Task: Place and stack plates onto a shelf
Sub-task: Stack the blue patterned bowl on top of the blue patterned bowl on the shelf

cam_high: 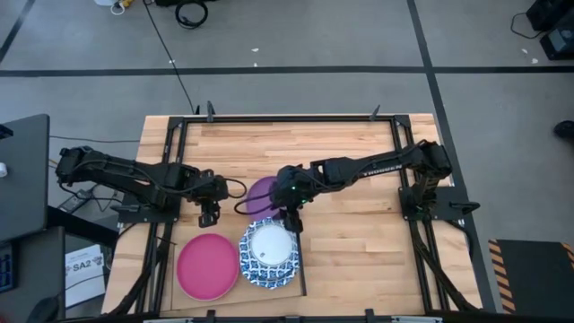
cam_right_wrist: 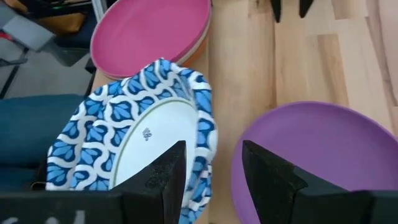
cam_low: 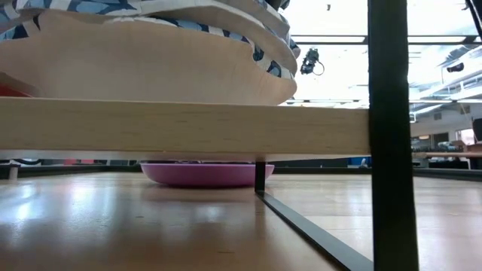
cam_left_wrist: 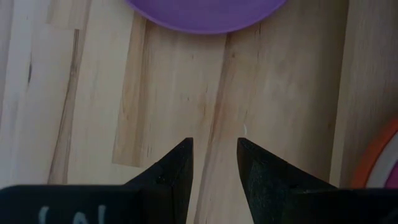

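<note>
**Both grippers parted, holding nothing; plates on the shelf and one on the table**

My right gripper [cam_right_wrist: 211, 171] hangs with its fingers apart and nothing between them, over the gap between the blue-and-white stack [cam_right_wrist: 140, 140] and the purple plate [cam_right_wrist: 317, 158]. My left gripper [cam_left_wrist: 214, 165] is also parted and empty, above bare slatted tabletop [cam_left_wrist: 93, 93], near the purple plate's rim.

Count from above: one magenta plate [cam_high: 208, 266], with an orange rim showing beneath it, and one stack of blue-patterned plates, side by side on the shelf [cam_low: 181, 128]; how many are in that stack I cannot tell. One purple plate lies on the table just behind the shelf.

The plates are round, the solid ones smooth, the white ones scalloped at the rim. The shelf is pale plywood. A dark frame post [cam_low: 388, 135] blocks part of the low view.
</note>
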